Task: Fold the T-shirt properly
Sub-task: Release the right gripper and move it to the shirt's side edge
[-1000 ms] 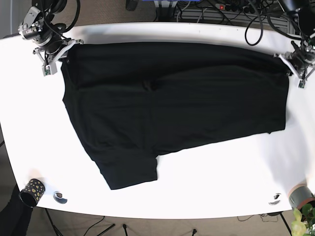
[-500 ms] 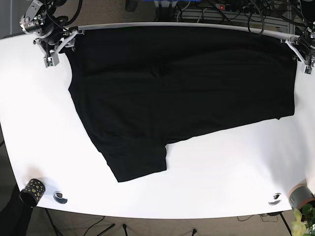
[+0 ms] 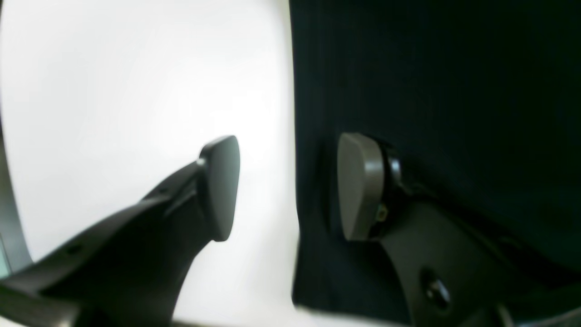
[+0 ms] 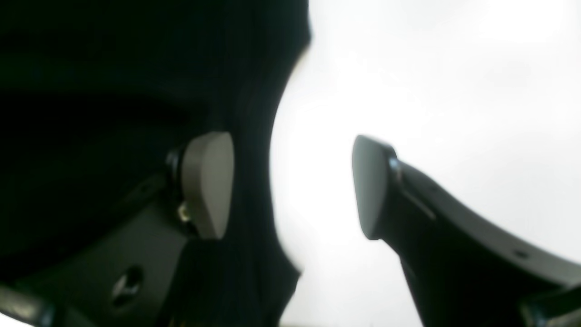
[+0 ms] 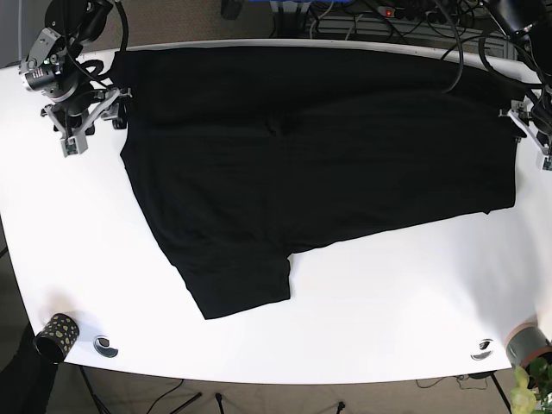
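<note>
Base view: the black T-shirt was seen spread across the upper half of the white surface, its long axis running left to right, with one sleeve jutting toward the lower left of the frame. The far hem lay along the surface's top edge. The fabric looked mostly flat, with faint creases near the centre and no fold judged complete beyond the present lay.

The right hand was seen at the upper left of the frame, just beside the shirt's left edge. The left hand was seen at the right edge of the frame, at the shirt's right edge. Each hand was thus placed at one end of the long axis; neither was clearly nearer.

Left wrist view: the left hand was seen spread, one finger over bare surface, the other over cloth, the shirt's edge running between them. No cloth was pinched.

Right wrist view: the right hand was likewise seen spread, one finger over the dark fabric, the other over white surface, the edge passing between. Nothing was gripped.

The coming move was judged to turn on that straddled edge: closing would be expected to catch cloth only once both hands were lower.
</note>
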Robot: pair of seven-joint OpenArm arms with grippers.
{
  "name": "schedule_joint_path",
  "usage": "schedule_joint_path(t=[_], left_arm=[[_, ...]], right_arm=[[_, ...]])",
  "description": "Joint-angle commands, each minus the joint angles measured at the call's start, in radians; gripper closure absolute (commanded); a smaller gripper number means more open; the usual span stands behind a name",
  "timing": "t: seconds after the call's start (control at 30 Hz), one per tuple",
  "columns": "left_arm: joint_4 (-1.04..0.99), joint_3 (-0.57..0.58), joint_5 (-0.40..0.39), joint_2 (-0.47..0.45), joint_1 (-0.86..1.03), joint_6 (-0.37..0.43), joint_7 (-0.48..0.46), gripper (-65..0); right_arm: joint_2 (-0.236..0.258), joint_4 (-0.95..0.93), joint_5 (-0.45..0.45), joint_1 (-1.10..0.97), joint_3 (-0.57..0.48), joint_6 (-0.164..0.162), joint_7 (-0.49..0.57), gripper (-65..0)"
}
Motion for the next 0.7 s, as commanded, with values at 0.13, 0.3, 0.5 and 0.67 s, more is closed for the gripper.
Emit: schedule_joint_path(t=[0.13,0.3,0.5,0.67], left_arm=[[0.036,-0.005,-0.008,-0.019,-0.102,0.002,0.022,-31.8],[-0.002,0.001,0.0,-0.002,-0.194,0.002,0.02,-31.8],[-0.082,0.059,0.003,0.009,-0.278,0.002,0.02,-31.8],[-0.108,0.102,0.003,0.014,-0.307,0.002,0.02,-31.8]], right_arm=[[0.069,-0.118,0.009,0.157,0.0,0.0,-0.033,-40.1],[0.154,-0.311,0.007,0.295,-0.116,0.0,-0.021,-40.1],[0.204,-0.535,0.007,0.43,-0.211,0.0,0.081,-40.0],[0.223,-0.727,0.006,0.563,-0.315,0.0,0.18,-40.0]])
